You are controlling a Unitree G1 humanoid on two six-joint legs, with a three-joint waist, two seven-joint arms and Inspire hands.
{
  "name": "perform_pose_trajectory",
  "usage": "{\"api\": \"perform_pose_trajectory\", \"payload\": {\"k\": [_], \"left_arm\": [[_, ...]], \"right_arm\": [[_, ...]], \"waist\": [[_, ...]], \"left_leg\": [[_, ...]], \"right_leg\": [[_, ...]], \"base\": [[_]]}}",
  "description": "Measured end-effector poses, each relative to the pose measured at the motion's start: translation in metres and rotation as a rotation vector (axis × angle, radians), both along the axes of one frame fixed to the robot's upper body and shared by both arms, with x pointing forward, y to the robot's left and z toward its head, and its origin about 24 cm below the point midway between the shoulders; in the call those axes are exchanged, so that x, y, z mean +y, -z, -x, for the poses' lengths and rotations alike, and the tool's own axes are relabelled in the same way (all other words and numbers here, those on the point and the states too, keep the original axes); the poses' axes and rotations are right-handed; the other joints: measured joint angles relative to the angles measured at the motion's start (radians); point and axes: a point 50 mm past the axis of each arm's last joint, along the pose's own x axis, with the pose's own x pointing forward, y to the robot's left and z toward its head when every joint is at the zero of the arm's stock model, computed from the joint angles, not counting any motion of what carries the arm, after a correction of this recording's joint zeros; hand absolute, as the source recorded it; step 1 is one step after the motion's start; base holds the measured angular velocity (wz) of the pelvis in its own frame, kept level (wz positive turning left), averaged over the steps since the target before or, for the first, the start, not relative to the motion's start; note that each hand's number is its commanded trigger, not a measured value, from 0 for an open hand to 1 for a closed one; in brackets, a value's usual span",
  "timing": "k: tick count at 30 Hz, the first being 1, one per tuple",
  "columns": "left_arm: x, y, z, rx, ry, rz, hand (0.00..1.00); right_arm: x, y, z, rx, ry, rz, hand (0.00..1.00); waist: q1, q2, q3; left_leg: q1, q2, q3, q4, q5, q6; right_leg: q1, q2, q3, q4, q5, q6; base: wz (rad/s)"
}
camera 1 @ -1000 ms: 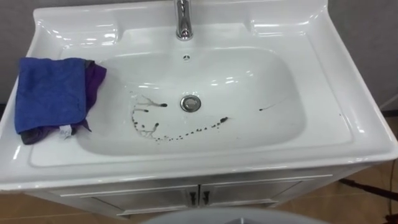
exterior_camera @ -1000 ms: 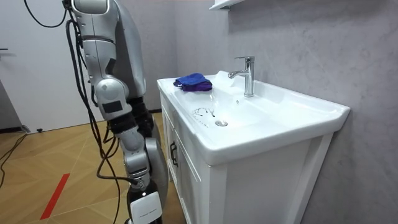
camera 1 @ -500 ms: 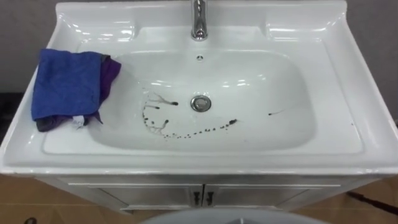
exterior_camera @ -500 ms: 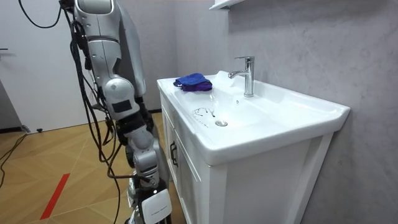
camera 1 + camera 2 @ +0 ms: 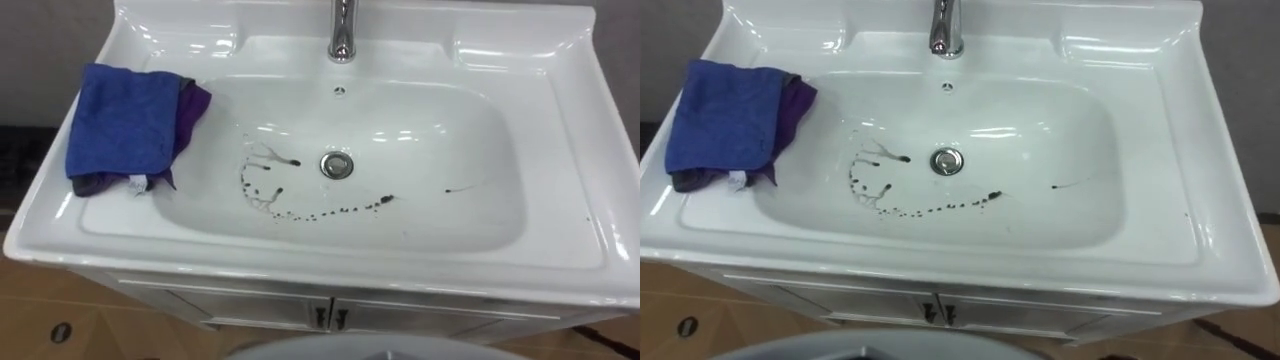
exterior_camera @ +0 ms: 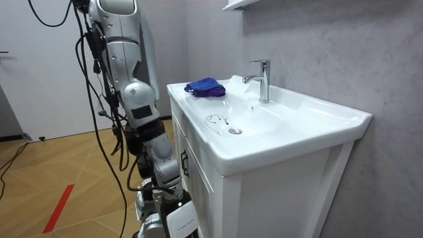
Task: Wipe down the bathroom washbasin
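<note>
Since the cloth (image 5: 125, 122) on the basin's (image 5: 470, 120) left rim looks soft and light, pinch its near fold; I cannot tell the right hand's state.

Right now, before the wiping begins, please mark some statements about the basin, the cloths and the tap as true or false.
1. The blue cloth lies on the left rim of the basin, on top of a purple cloth. True.
2. There are dark stains in the bowl beside the drain. True.
3. Water runs from the tap. False: no stream shows below it.
4. The cabinet doors stand open. False: both are shut.
</note>
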Motion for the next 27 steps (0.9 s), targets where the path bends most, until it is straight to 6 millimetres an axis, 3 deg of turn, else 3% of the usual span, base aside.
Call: {"api": "perform_pose_trajectory", "payload": {"k": [5, 10, 13, 16, 21, 22, 24, 25, 27], "left_arm": [[0.009, -0.012, -0.024, -0.088, 0.010, -0.086, 0.00], [0.036, -0.050, -0.068, -0.277, 0.021, -0.251, 0.00], [0.049, -0.067, -0.079, -0.317, 0.028, -0.329, 0.00], [0.057, -0.089, -0.091, -0.424, 0.031, -0.425, 0.00], [0.050, -0.086, -0.073, -0.423, 0.031, -0.478, 0.00], [0.046, -0.081, -0.063, -0.400, 0.032, -0.471, 0.00], [0.042, -0.080, -0.053, -0.372, 0.051, -0.485, 0.00], [0.041, -0.083, -0.051, -0.383, 0.058, -0.495, 0.00], [0.041, -0.090, -0.056, -0.425, 0.067, -0.522, 0.00]], "right_arm": [[-0.001, -0.001, -0.005, -0.027, 0.005, 0.007, 0.00], [-0.004, -0.004, -0.018, -0.093, 0.012, 0.016, 0.00], [-0.006, -0.005, -0.018, -0.106, 0.017, 0.020, 0.00], [-0.007, -0.006, -0.018, -0.111, 0.021, 0.025, 0.00], [-0.011, -0.006, -0.013, -0.113, 0.011, 0.032, 0.00], [-0.010, -0.006, -0.013, -0.113, 0.019, 0.029, 0.00], [-0.008, -0.005, -0.011, -0.110, 0.035, 0.017, 0.00], [-0.007, -0.004, -0.009, -0.104, 0.036, 0.012, 0.00], [-0.006, -0.003, -0.005, -0.086, 0.039, 0.007, 0.00]], "waist": [[-0.001, 0.008, -0.0007], [0.000, 0.021, -0.0027], [0.012, 0.037, -0.0015], [0.026, 0.038, -0.0022], [0.046, 0.037, 0.0002], [0.051, 0.040, -0.0035], [0.055, 0.029, -0.0024], [0.061, 0.022, 0.0031], [0.077, 0.004, 0.0017]], "left_leg": [[-0.001, -0.002, -0.009, 0.000, 0.000, 0.000], [-0.018, -0.005, -0.021, 0.003, 0.005, 0.002], [-0.023, -0.005, -0.040, 0.005, 0.007, 0.003], [-0.034, -0.013, -0.054, 0.012, 0.008, 0.004], [-0.033, -0.014, -0.054, 0.005, 0.009, 0.005], [-0.032, -0.014, -0.055, 0.003, 0.009, 0.005], [-0.034, -0.014, -0.066, 0.005, 0.010, 0.003], [-0.039, -0.014, -0.079, 0.010, 0.010, 0.002], [-0.052, -0.015, -0.094, 0.023, 0.010, 0.002]], "right_leg": [[0.003, -0.001, -0.007, -0.001, 0.000, 0.000], [-0.021, -0.004, -0.009, 0.017, 0.000, 0.000], [-0.024, -0.004, -0.014, 0.019, 0.000, 0.000], [-0.026, -0.006, -0.030, 0.019, 0.000, 0.000], [-0.026, -0.008, -0.031, 0.020, -0.002, 0.001], [-0.026, -0.008, -0.034, 0.019, -0.003, 0.000], [-0.027, -0.008, -0.048, 0.018, -0.004, -0.001], [-0.027, -0.009, -0.061, 0.017, -0.004, -0.002], [-0.027, -0.010, -0.074, 0.014, -0.006, -0.004]], "base": [[0.03], [0.02], [0.02], [0.13], [-0.03], [0.00], [0.15], [0.23], [0.25]]}}
